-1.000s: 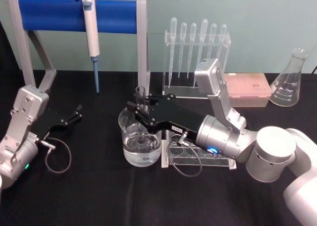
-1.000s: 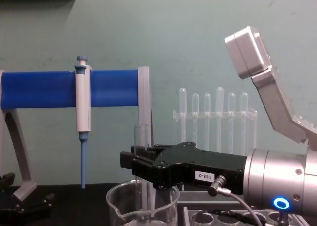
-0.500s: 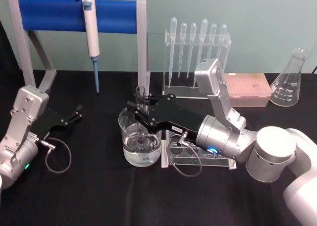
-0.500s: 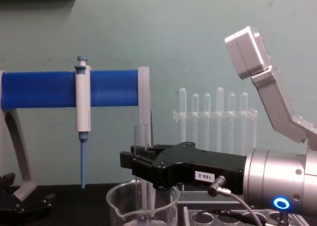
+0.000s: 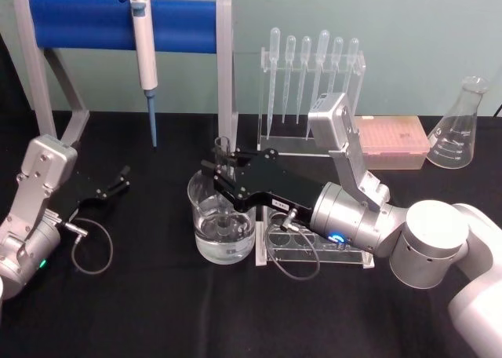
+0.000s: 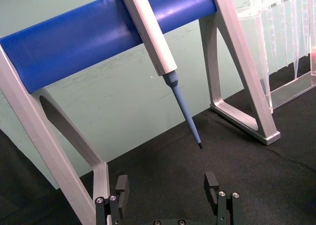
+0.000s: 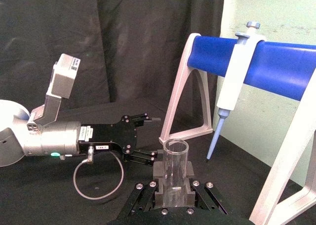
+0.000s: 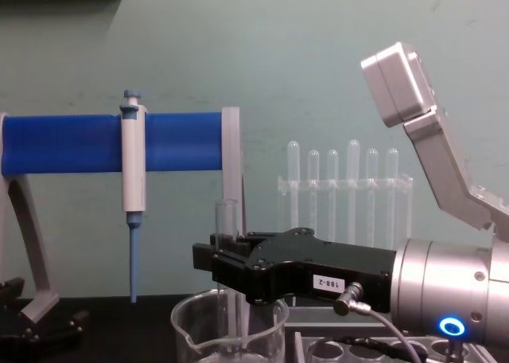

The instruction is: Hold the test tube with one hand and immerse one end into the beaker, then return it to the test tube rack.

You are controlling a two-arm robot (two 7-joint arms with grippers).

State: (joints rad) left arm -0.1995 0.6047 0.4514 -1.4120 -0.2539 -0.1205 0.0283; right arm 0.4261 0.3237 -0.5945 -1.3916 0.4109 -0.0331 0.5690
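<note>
The right gripper (image 5: 222,169) is reaching leftward across the middle of a black table (image 5: 157,311), with its fingers clenched around the test tube (image 5: 223,155). It is holding the tube upright, gripping it below the open rim, which is sticking up above the fingers. In the chest view the tube (image 8: 227,220) is running down from the gripper (image 8: 215,255) into the mouth of the beaker (image 8: 231,335), so its lower end is sitting inside the glass. The beaker (image 5: 222,221) is standing near the centre of the table, directly below the gripper, and is holding clear liquid in its lower part. Whether the tube's tip is reaching the liquid is hard to tell. In the right wrist view, the tube (image 7: 175,173) is standing between the two black fingers (image 7: 159,175), pressed on both sides.

Just right of the beaker, a clear tube rack (image 5: 314,252) with round holes is lying under the right arm's silver wrist.

The left gripper (image 5: 118,179) is resting idle at the left side of the table, well apart from the beaker, with its fingers spread and holding nothing. In the left wrist view, its two fingertips (image 6: 122,185) are standing apart above the black cloth.

At the far left, a blue-and-white pipette (image 5: 144,56) is hanging from a stand with a blue bar (image 5: 78,22). To the far right of that, thin plastic pipettes (image 5: 314,71) are hanging in a clear holder, then a pink box (image 5: 392,138), and a glass flask (image 5: 461,126) at the far right.
</note>
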